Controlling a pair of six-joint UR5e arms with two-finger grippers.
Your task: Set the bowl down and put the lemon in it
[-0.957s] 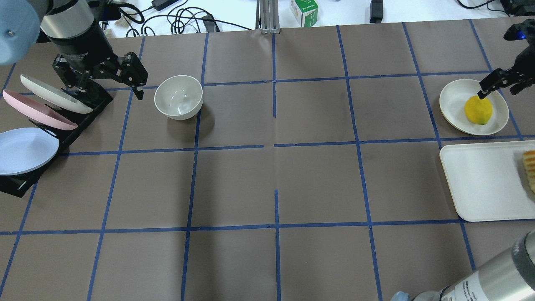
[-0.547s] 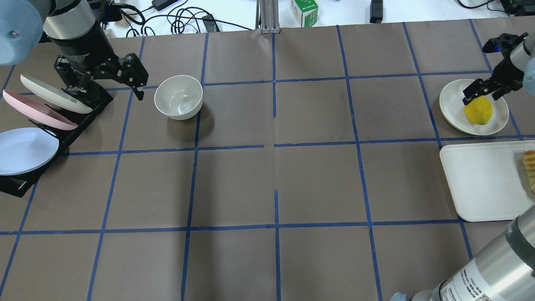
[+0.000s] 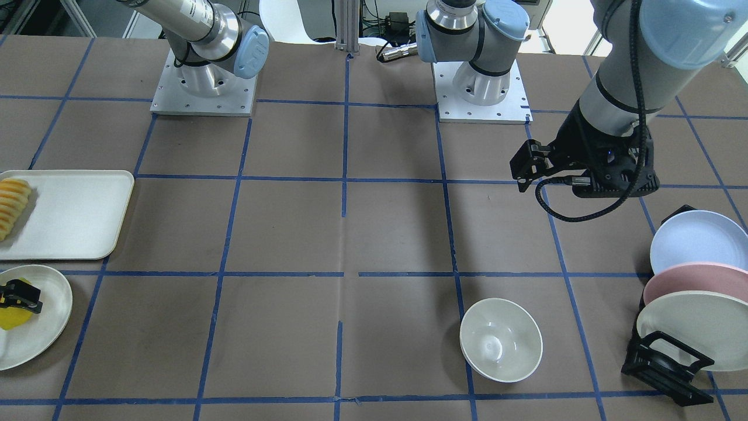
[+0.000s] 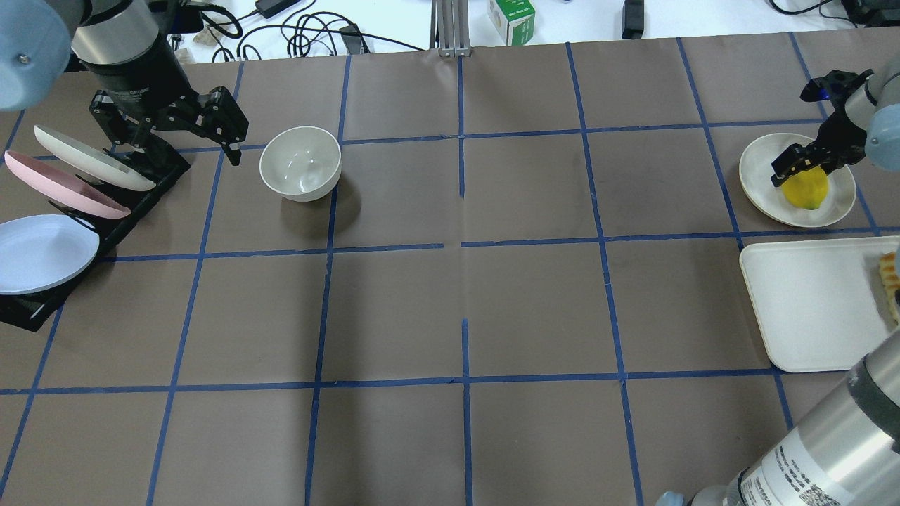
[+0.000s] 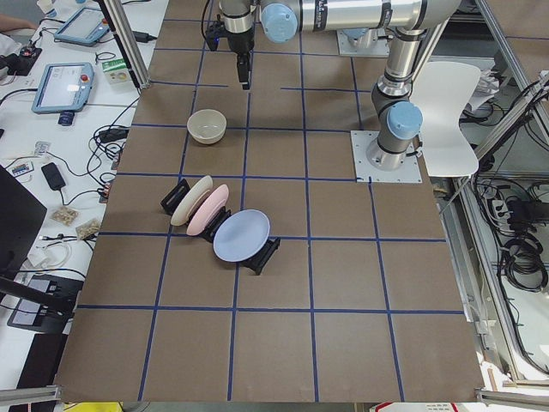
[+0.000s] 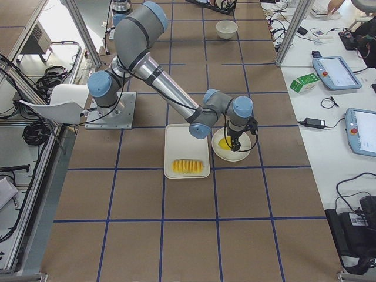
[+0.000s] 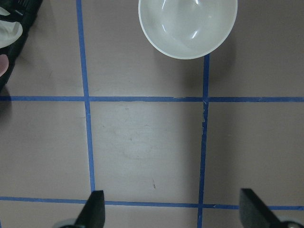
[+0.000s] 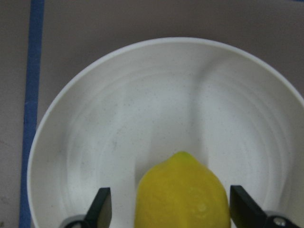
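Left gripper (image 7: 173, 209) hangs beside the bowl (image 4: 300, 163), jaws wide open, holding nothing. The bowl stands upright and empty on the table, so placing looks done. Far right, the lemon (image 4: 806, 188) lies on the flat plate (image 4: 759, 158). The right gripper (image 8: 171, 211) is open around it, not yet closed. Left to do: grasp, carry, drop. Only the right wrist cam shows the gap btw. finger and lemon.

Looking down on a brown paper-covered table (image 4: 534, 309) gridded with blue tape lines (image 4: 464, 383), adjoining a white workbench (image 4: 401, 24) carrying tangled black cables (image 4: 309, 31), backing onto a white moulded chair (image 5: 450, 94).
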